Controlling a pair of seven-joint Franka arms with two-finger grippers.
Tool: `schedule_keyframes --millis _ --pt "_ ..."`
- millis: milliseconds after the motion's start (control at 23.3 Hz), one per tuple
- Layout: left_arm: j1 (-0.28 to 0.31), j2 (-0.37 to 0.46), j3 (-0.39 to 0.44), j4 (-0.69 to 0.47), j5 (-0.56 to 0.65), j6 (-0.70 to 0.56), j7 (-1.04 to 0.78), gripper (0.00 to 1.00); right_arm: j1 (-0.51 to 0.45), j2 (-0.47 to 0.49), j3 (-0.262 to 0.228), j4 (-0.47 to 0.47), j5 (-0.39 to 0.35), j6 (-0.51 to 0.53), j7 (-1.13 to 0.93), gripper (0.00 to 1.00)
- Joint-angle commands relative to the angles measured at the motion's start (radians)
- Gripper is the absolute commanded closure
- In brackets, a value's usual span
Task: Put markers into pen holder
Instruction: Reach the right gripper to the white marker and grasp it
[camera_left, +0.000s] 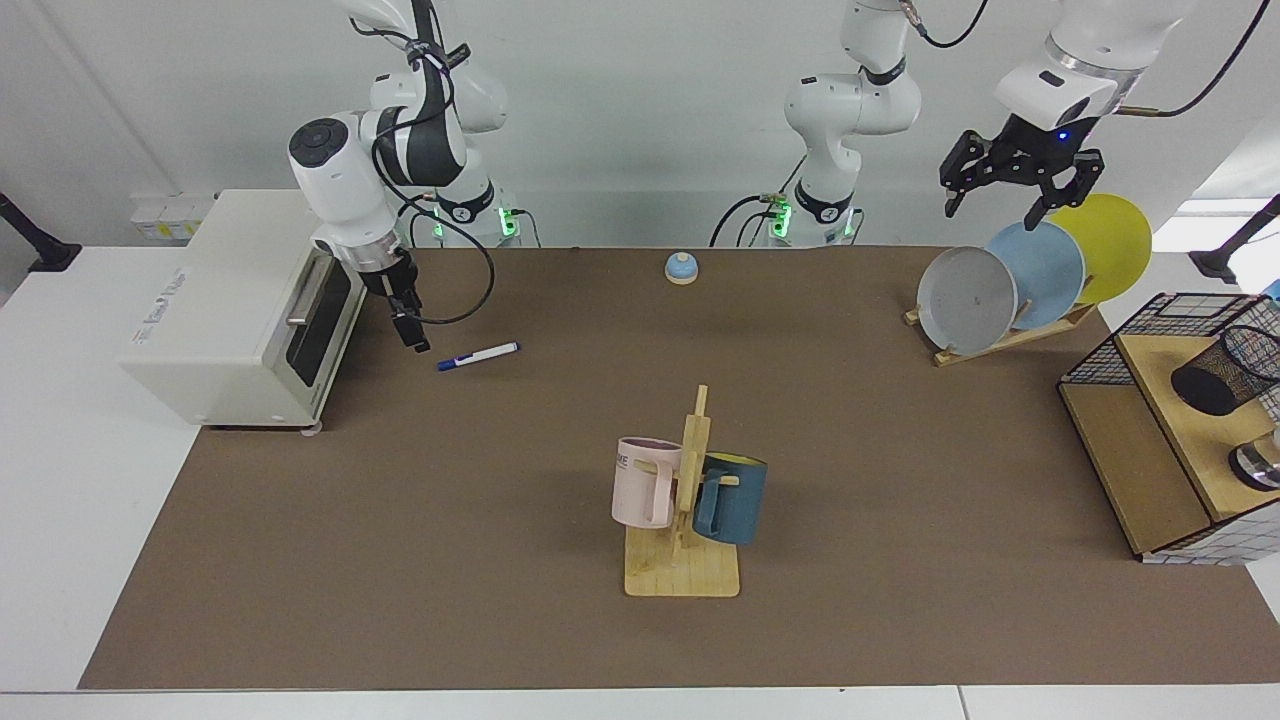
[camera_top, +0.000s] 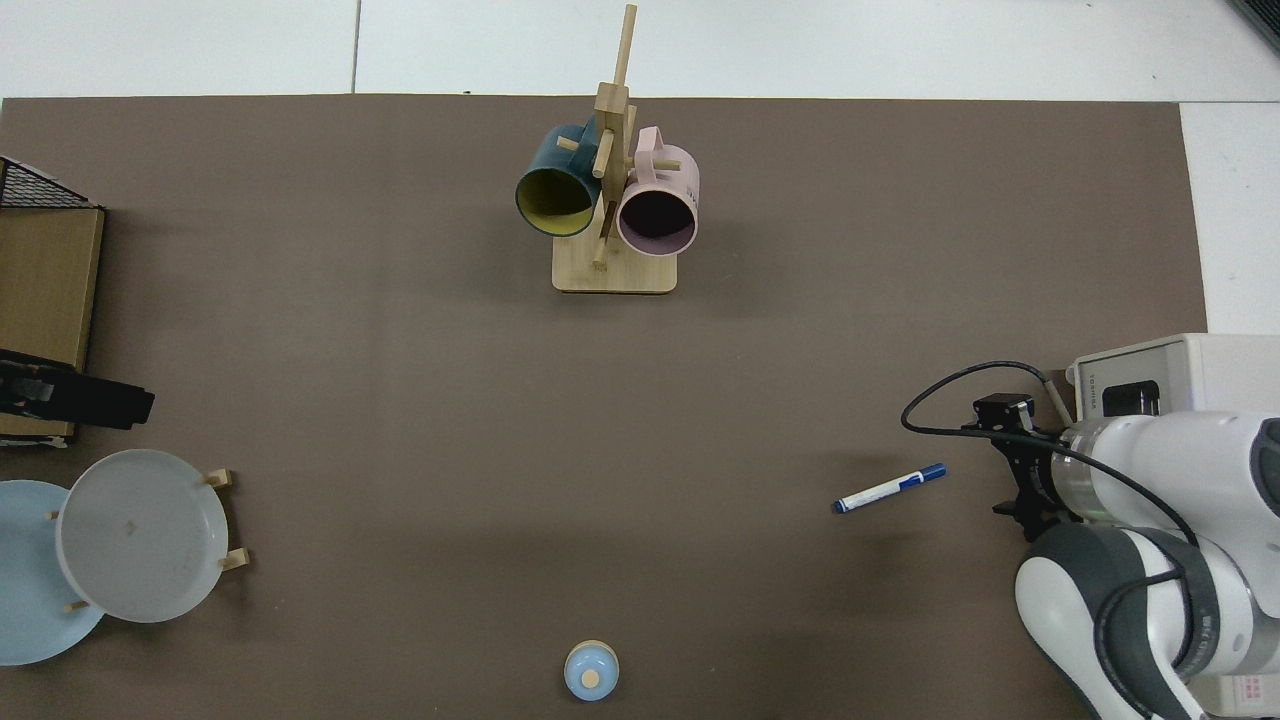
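Observation:
The marker, white with a blue cap end, lies flat on the brown mat. My right gripper hangs pointing down just to its left, beside the blue end and apart from it. From above, the right arm's wrist leaves the hand in view. The pen holder, a black mesh cup, rests tilted on the wooden shelf at the far right of the facing view and is out of the top view. My left gripper waits open and empty above the plate rack.
A white toaster oven stands close behind the right arm. A wooden mug rack with two mugs is mid-table. There is a small bell, a plate rack, a wire basket and a shiny metal cylinder.

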Motion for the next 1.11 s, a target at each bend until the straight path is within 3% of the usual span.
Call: schedule_keyframes --millis 0,300,814,1071 --pt "0.011 -0.03 -0.004 -0.036 -0.013 0.002 -0.011 0.0 -0.01 -0.007 0.011 -0.055 0.034 0.081 0.024 0.0" --pt "0.011 -0.03 -0.004 -0.036 -0.013 0.001 -0.011 0.0 0.002 0.059 0.013 -0.07 0.037 0.153 0.023 0.0" --pt "0.011 -0.03 -0.004 -0.036 -0.013 0.002 -0.011 0.0 0.117 0.082 0.013 -0.129 0.037 0.244 0.032 0.0" --pt "0.011 -0.03 -0.004 -0.036 -0.013 0.002 -0.012 0.0 0.118 0.12 0.013 -0.176 0.037 0.357 0.035 0.01"
